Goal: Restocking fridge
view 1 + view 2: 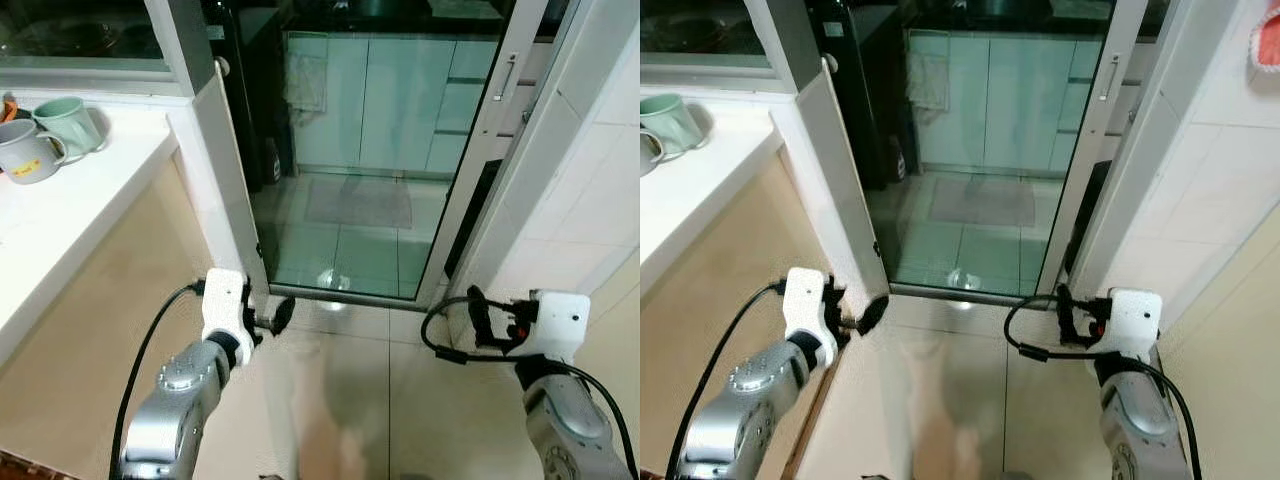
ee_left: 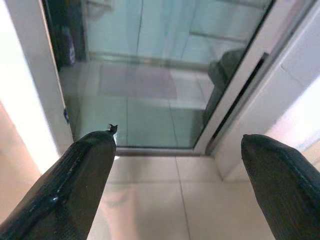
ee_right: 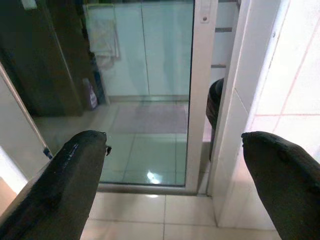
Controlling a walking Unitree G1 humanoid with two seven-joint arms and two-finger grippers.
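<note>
My left fingers (image 2: 175, 185) are spread wide apart, holding nothing, high over the tiled floor (image 1: 350, 400) just short of the doorway. My right fingers (image 3: 175, 185) are likewise wide apart with nothing between them, level with the left. Ahead, a glass sliding door (image 1: 370, 200) in a white frame stands in the opening, a grey mat (image 1: 358, 203) on the kitchen floor behind it and pale cabinets (image 1: 400, 100) beyond. To my left, two mugs (image 1: 45, 135) stand near the far edge of the white bench (image 1: 70, 220). I cannot make out a fridge.
</note>
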